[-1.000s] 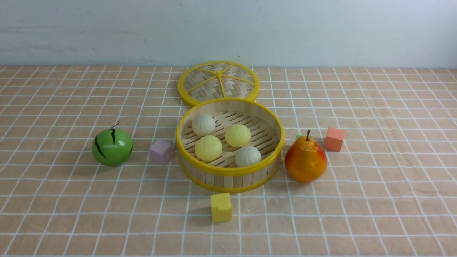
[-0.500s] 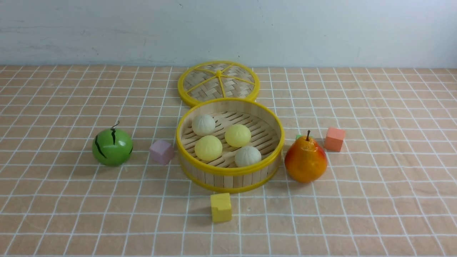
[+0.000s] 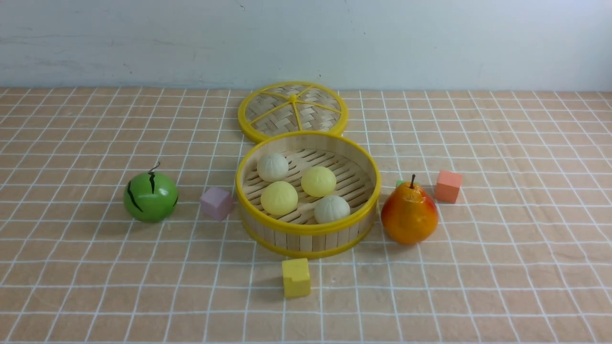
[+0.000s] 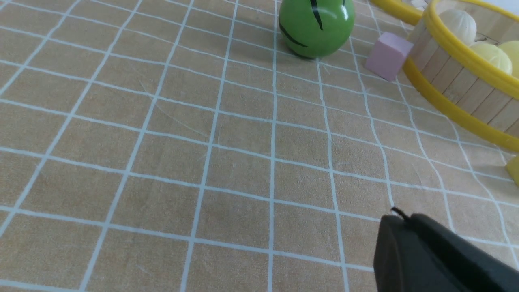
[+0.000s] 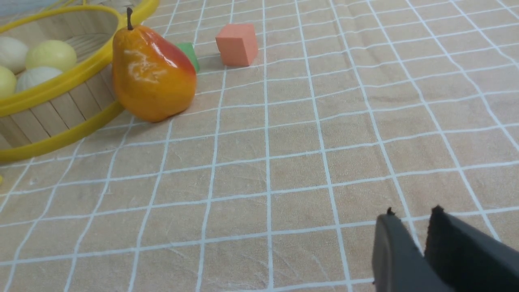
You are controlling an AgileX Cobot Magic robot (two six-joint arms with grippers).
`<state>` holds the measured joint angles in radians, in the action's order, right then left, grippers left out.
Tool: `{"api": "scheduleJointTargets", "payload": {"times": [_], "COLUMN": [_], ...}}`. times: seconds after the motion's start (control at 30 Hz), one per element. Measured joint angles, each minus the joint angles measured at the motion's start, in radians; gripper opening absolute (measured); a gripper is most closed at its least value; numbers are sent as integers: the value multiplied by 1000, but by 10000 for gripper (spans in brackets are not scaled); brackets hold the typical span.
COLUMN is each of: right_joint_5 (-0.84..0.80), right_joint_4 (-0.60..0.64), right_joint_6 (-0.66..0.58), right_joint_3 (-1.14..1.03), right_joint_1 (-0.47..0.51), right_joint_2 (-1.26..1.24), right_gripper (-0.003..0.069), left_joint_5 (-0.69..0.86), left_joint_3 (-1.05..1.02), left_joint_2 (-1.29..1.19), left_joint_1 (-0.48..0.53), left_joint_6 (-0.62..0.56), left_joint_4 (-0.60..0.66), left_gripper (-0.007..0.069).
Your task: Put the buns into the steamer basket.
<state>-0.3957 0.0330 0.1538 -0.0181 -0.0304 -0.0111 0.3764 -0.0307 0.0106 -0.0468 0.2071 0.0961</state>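
Note:
The steamer basket (image 3: 306, 230) stands mid-table. Inside it lie all the buns: an off-white one (image 3: 272, 166), a pale yellow one (image 3: 318, 181), a second pale yellow one (image 3: 278, 198) and a second off-white one (image 3: 332, 209). Neither gripper shows in the front view. In the left wrist view my left gripper (image 4: 399, 215) is shut and empty, low over bare cloth, well away from the basket (image 4: 458, 93). In the right wrist view my right gripper (image 5: 413, 213) is part open, empty, over bare cloth far from the basket (image 5: 52, 109).
The flat woven lid (image 3: 292, 111) lies behind the basket. A green watermelon ball (image 3: 150, 196) and a pink cube (image 3: 216, 203) sit to its left. A pear (image 3: 409, 214), a green cube (image 3: 399, 183) and an orange cube (image 3: 448, 186) sit to its right. A yellow cube (image 3: 296, 277) lies in front.

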Motion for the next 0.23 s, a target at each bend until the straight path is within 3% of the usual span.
{"api": "scheduleJointTargets", "payload": {"times": [0.23], "right_joint_5": [0], "right_joint_4": [0], "right_joint_6": [0], "right_joint_3": [0], "right_joint_1": [0], "right_joint_2": [0], "right_gripper": [137], "left_joint_5": [0], "left_joint_3": [0], "left_joint_2": [0], "left_joint_1": [0], "left_joint_6": [0], "left_joint_4": [0], "left_gripper": [0]}}
